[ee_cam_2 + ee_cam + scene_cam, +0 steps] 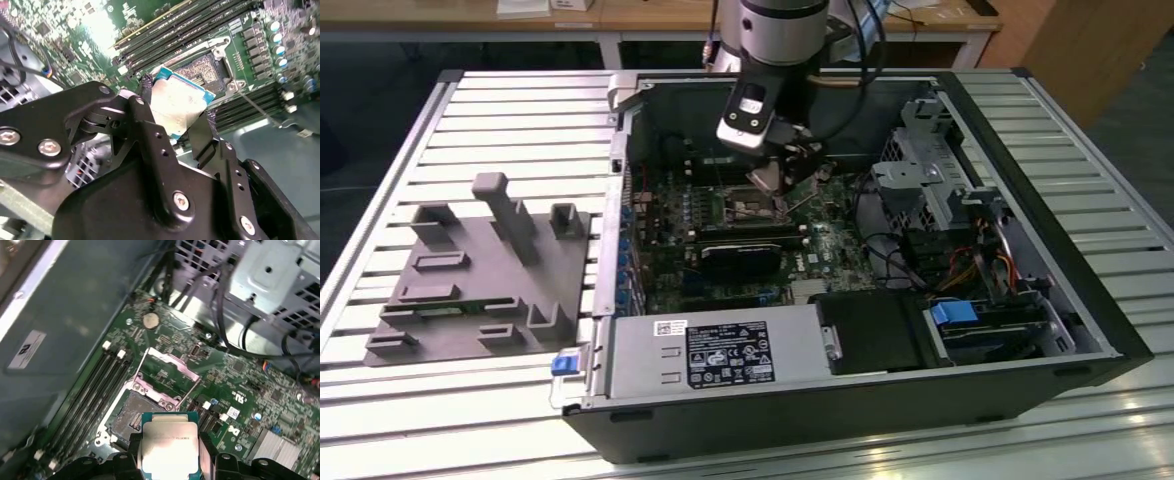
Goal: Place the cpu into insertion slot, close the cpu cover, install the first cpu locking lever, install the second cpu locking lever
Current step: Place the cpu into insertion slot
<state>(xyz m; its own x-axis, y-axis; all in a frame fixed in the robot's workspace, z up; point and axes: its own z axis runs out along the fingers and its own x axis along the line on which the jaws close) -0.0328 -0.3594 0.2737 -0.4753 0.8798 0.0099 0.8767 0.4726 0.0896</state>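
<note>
My gripper is shut on the cpu, a flat square chip with a dull silver top and a blue-green edge, pinched between two black fingers. In the first wrist view the cpu hangs just off the insertion slot, apart from it. The insertion slot lies bare with its dark centre showing. The cpu cover, a thin silvery frame, stands swung open beyond the slot. In the exterior view my gripper hovers inside the open computer case, over the insertion slot.
Long black memory slots run beside the socket. A metal drive cage and cables crowd the exterior view's right. The power supply sits at the case front. A grey fixture lies on the slatted table.
</note>
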